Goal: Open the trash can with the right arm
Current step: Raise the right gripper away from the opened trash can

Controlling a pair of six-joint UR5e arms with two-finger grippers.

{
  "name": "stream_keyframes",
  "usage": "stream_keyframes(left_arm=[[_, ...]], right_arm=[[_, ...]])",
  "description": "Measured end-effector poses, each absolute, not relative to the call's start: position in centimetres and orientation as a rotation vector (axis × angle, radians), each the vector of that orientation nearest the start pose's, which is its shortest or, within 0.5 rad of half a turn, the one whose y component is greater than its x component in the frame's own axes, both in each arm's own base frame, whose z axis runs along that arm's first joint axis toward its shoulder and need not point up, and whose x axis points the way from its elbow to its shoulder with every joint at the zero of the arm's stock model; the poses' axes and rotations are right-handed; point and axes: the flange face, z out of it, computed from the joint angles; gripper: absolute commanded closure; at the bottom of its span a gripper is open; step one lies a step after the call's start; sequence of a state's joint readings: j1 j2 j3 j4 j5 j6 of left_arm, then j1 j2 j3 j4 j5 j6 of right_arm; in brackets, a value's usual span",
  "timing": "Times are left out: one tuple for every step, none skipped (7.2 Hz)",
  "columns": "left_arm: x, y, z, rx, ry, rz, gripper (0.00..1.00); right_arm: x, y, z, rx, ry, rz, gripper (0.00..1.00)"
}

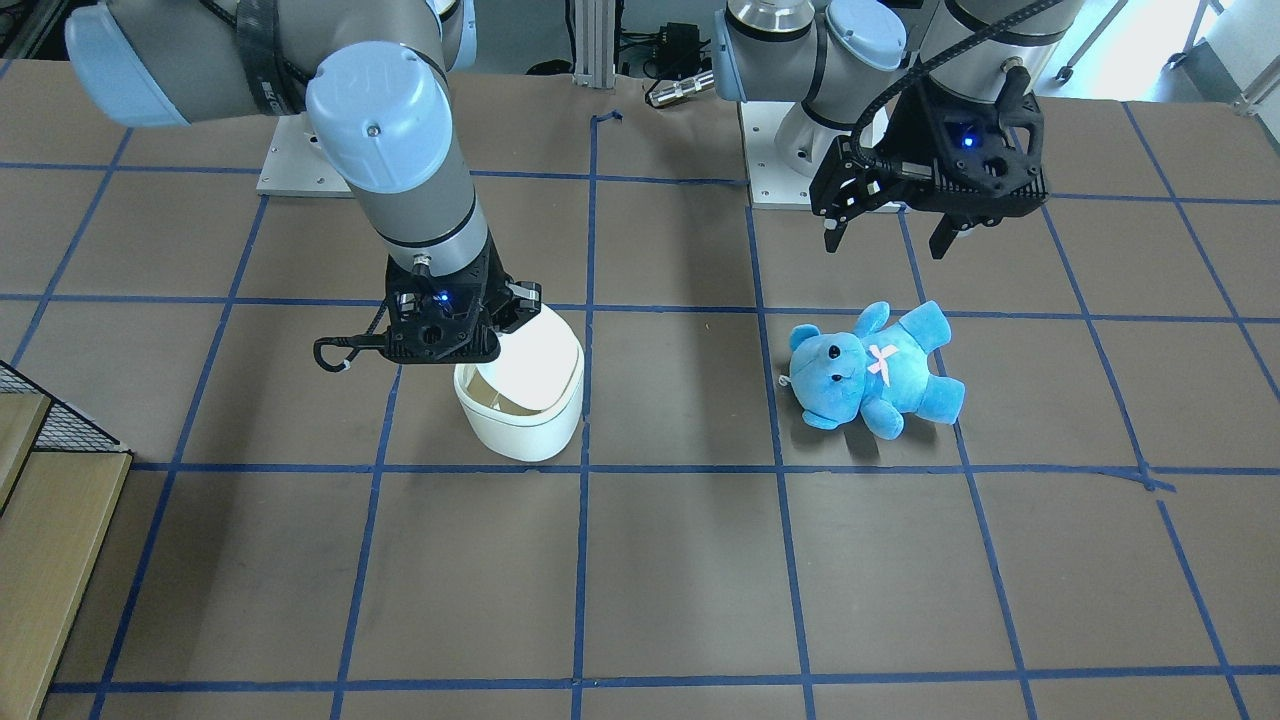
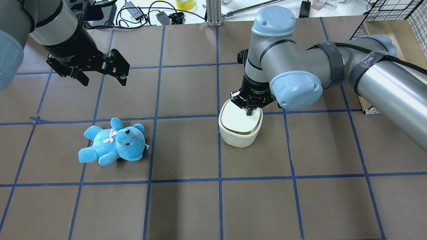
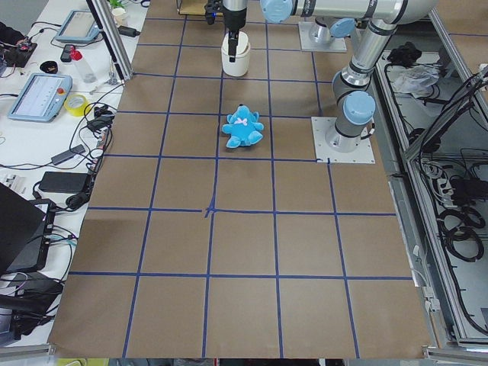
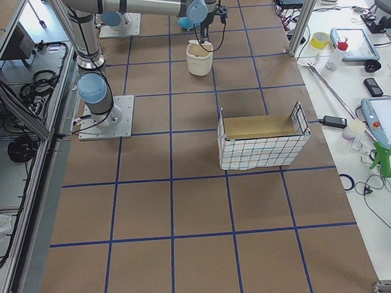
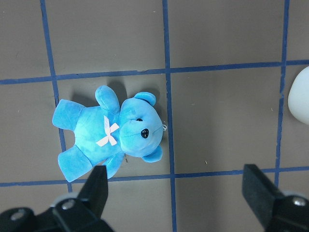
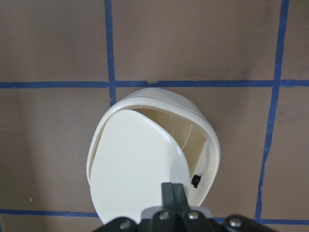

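Observation:
The trash can (image 2: 238,138) is a small white tub on the table, also in the front view (image 1: 520,430) and the right wrist view. Its flat white lid (image 6: 135,159) is tilted, and a gap along one side shows the tan inside (image 6: 193,142). My right gripper (image 2: 249,111) is shut with its fingertips together, pressing down on the lid near the rim; it holds nothing. My left gripper (image 2: 104,80) is open and empty, hovering above the table beyond a blue plush bear (image 2: 111,141), which lies below it in the left wrist view (image 5: 113,133).
A wire-mesh basket (image 4: 261,139) with a wooden floor stands at the table's end on my right. Cables and small gear (image 2: 156,13) lie along the far table edge. Blue tape lines (image 2: 218,156) grid the brown table.

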State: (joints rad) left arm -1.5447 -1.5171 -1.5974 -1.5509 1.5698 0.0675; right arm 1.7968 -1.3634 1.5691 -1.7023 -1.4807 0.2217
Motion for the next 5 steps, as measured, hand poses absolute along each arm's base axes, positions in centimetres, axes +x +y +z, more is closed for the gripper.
stream_keyframes(left_arm=[[-12.1,-47.7,50.3,0.065,3.139,-0.074,0.00],[-12.1,-47.7,50.3,0.065,3.139,-0.073,0.00],[-12.1,-47.7,50.2,0.065,3.138,-0.073,0.00],[-12.1,-47.7,50.3,0.065,3.138,-0.074,0.00],[-12.1,-47.7,50.3,0.065,3.139,-0.074,0.00]], right_arm=[[26.3,-52.1,41.6,0.003,3.079,0.130,0.22],[25.7,-52.4,43.5,0.003,3.106,0.112,0.09],[25.0,-52.5,44.8,-0.019,3.126,0.101,0.01],[23.5,-52.9,45.8,-0.079,3.128,0.084,0.00],[20.9,-53.5,46.8,-0.163,3.118,0.062,0.00]])
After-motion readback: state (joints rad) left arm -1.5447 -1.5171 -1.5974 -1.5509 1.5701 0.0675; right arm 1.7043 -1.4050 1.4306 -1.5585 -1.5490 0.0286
